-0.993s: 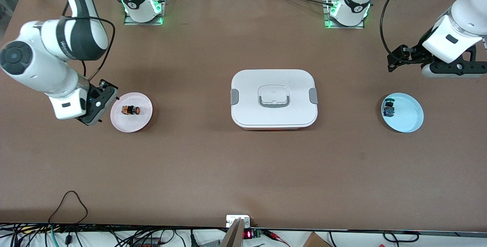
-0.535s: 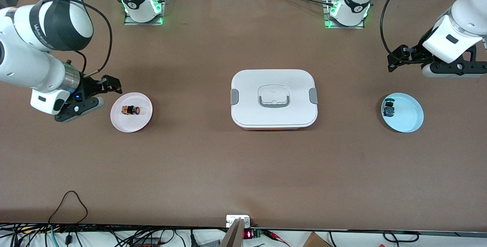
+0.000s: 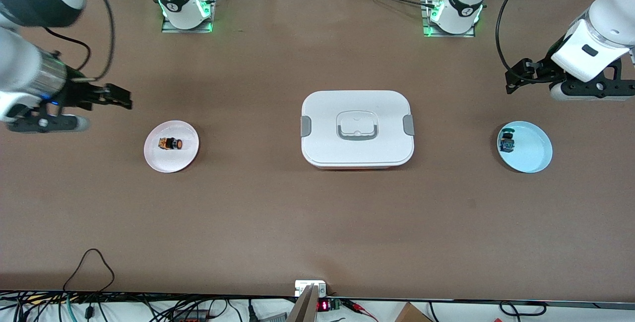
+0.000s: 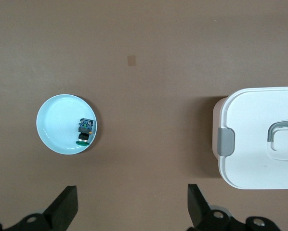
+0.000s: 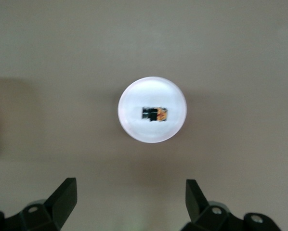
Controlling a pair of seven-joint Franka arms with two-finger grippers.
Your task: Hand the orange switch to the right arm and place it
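The orange switch [image 3: 170,143] lies on its side on the pink plate [image 3: 171,161] toward the right arm's end of the table. In the right wrist view the orange switch [image 5: 155,114] shows in the middle of the pink plate [image 5: 152,89]. My right gripper [image 3: 121,98] hangs open and empty over bare table beside that plate, apart from it; in its wrist view the right gripper [image 5: 129,199] has nothing between its fingers. My left gripper [image 3: 511,80] waits open and empty in the air above the table at the left arm's end, also seen wide apart in the left wrist view [image 4: 133,207].
A white lidded box [image 3: 357,128] with a grey handle sits mid-table, its corner also in the left wrist view [image 4: 259,139]. A pale blue plate [image 3: 533,153] near the left arm holds a blue-green switch [image 3: 507,142]. A black cable loop [image 3: 89,262] lies by the front edge.
My right arm has risen and drawn back from the pink plate's edge toward its end of the table, its gripper swinging level. The orange switch and the left arm have not moved.
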